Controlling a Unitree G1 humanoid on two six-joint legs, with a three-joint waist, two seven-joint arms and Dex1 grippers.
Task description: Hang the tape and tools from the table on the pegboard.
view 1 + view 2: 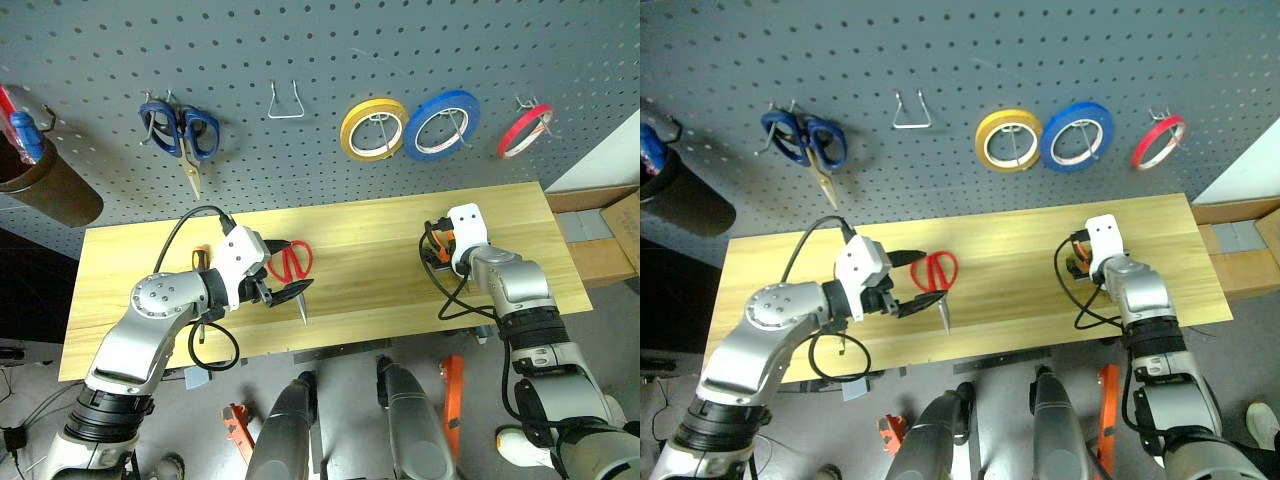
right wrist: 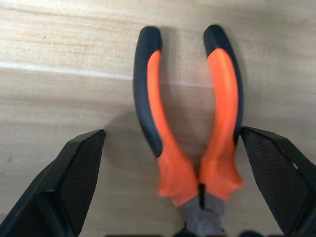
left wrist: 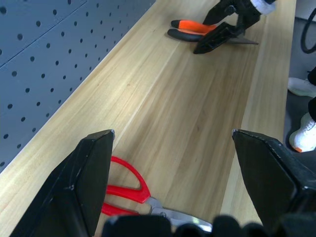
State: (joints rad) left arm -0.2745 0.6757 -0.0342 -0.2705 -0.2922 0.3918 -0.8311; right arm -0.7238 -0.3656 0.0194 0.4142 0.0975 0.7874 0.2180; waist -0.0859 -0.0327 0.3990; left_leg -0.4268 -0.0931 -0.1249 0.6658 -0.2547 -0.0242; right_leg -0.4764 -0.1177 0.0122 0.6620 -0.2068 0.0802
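Pliers (image 2: 190,128) between open right pincer (image 2: 187,182) fingers, one red scissors (image 1: 291,262), three tape rings hung

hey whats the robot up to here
It is clearing tools off the light wooden table onto the dark grey pegboard. The right pincer is open around the orange-and-black-handled pliers, not yet closed. The left pincer is open over the red-handled scissors. The thin red ring of tape already hangs on a hook.

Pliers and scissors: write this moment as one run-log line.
right gripper open around pliers | left gripper open over red scissors | red tape on pegboard
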